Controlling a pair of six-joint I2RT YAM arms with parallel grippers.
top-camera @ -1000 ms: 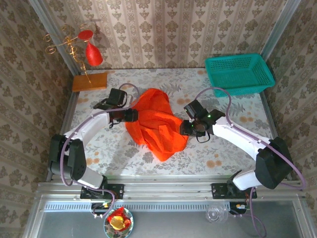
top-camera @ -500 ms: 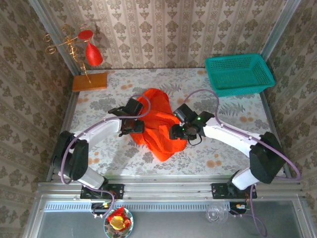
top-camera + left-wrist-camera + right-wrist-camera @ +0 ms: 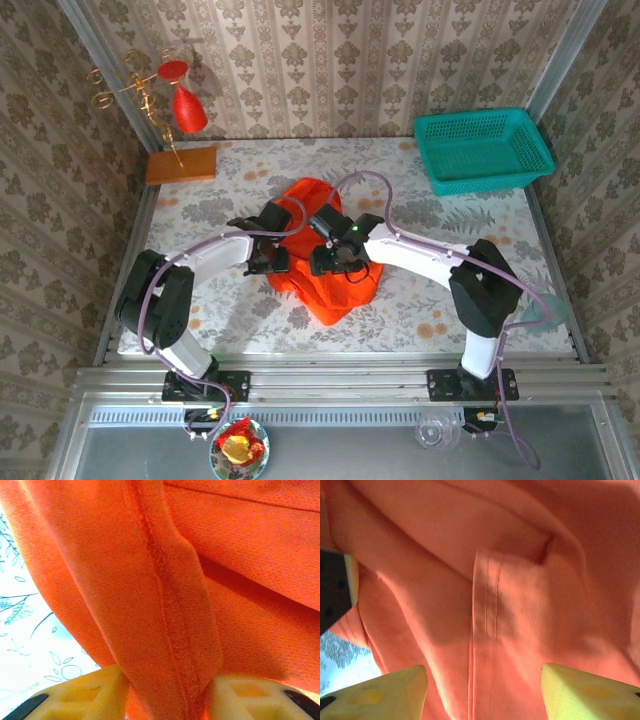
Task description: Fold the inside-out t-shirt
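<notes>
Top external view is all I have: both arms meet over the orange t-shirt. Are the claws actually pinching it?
Observer: Left wrist view: a seamed fold of the t-shirt fills the gap between the left gripper's yellow fingers; clamped or not, I cannot tell.
Operator: And the right one?
Observer: The right gripper stands open, cloth lying beyond its spread fingers.
Operator: Any detail on the cloth there?
Observer: A hem flap with doubled stitch lines lies flat.

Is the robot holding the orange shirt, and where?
The left jaws are still closing on the shirt at a fold with a seam. The right jaws stand open over the cloth, holding nothing.
</notes>
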